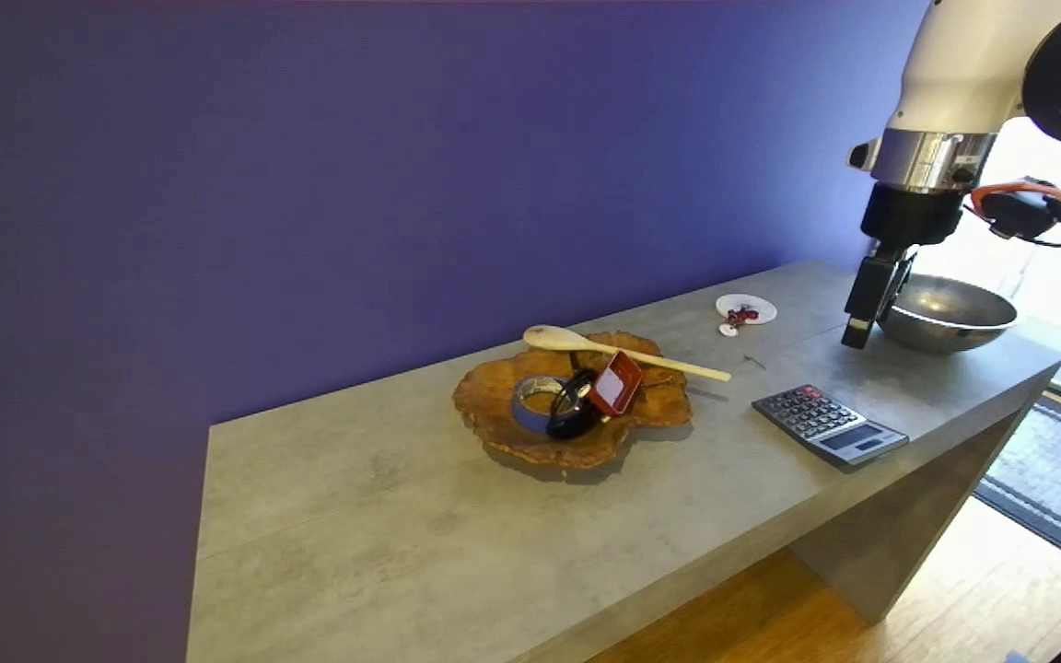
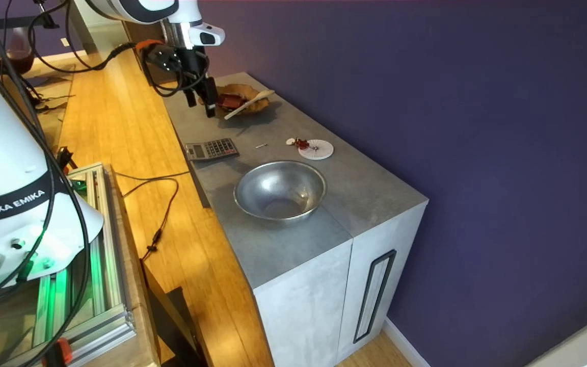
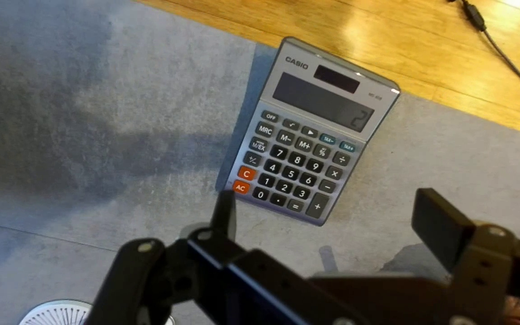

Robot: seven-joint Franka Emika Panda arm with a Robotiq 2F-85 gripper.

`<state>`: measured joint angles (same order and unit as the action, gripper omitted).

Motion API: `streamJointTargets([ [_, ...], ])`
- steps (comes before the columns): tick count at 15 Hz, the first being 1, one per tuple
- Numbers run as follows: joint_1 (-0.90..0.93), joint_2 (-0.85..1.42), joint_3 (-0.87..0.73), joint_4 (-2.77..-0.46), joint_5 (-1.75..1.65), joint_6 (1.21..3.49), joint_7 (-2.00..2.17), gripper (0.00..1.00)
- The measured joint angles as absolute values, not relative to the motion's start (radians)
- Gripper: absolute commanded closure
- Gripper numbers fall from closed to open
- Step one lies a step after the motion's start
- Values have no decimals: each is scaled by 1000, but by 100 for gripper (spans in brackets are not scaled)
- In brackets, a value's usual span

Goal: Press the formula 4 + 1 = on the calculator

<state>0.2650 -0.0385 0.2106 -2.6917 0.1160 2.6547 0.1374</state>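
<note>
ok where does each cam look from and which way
In an exterior view, the camera sits high, nearer the tray, facing the wall and farther bowl; arm and gripper show.
In an exterior view, it sits high at the bowl end, facing along the counter to the tray; base, arm and gripper show.
Wrist view: mounted by the gripper, looking down past its fingers at the calculator; no other robot part shows.
Both exterior views share calculator, bowl and tray.

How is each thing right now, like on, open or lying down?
Calculator, on, showing 2
End effector, open, holding nothing
Metal bowl, upright
Wooden bowl, upright, holding things
Wooden spoon, lying across the wooden bowl
Tape roll, lying hole up
Red box, tilted; can't tell if open
White disc, lying flat
</note>
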Motion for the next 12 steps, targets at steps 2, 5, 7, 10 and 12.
streamJointTargets([
  [2, 266, -72, 217, -2713, 122, 2654, 137, 0],
  [5, 267, -117, 224, -2741, 123, 2646, 138, 0],
  [7, 267, -135, 226, -2751, 123, 2641, 138, 0],
  [10, 267, -139, 226, -2752, 123, 2640, 138, 0],
  [12, 267, -139, 226, -2752, 123, 2640, 138, 0],
])
